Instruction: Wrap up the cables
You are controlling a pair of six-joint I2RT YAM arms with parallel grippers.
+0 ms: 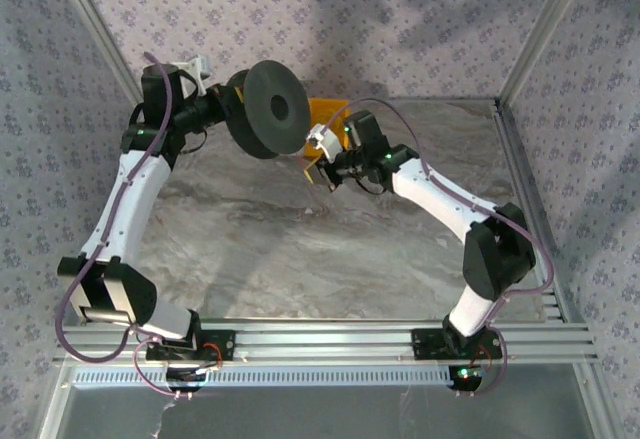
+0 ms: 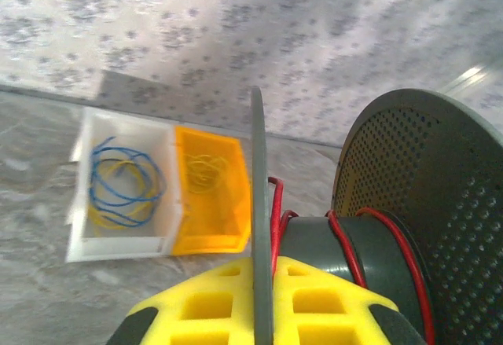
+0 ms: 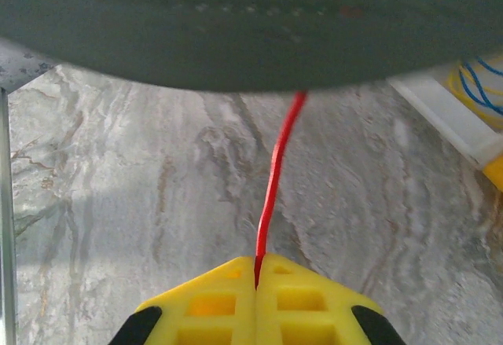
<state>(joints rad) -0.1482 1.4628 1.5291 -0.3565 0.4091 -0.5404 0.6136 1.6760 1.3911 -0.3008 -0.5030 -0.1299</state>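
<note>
A broad bare stretch of the worktop [image 1: 300,259] is left open across the centre and lower middle of the top view. The upper centre is blocked by the black spool [image 1: 272,109], clamped at one flange by the left claw [image 2: 263,282]. Below the spool, the gap is crossed by a taut red cable [image 3: 275,180] pinched in the right claw [image 3: 258,270]. Behind the spool, the far edge is taken up by a white bin [image 2: 118,184] and an orange bin [image 2: 208,192], set touching, near the patterned wall [image 2: 236,31].
</note>
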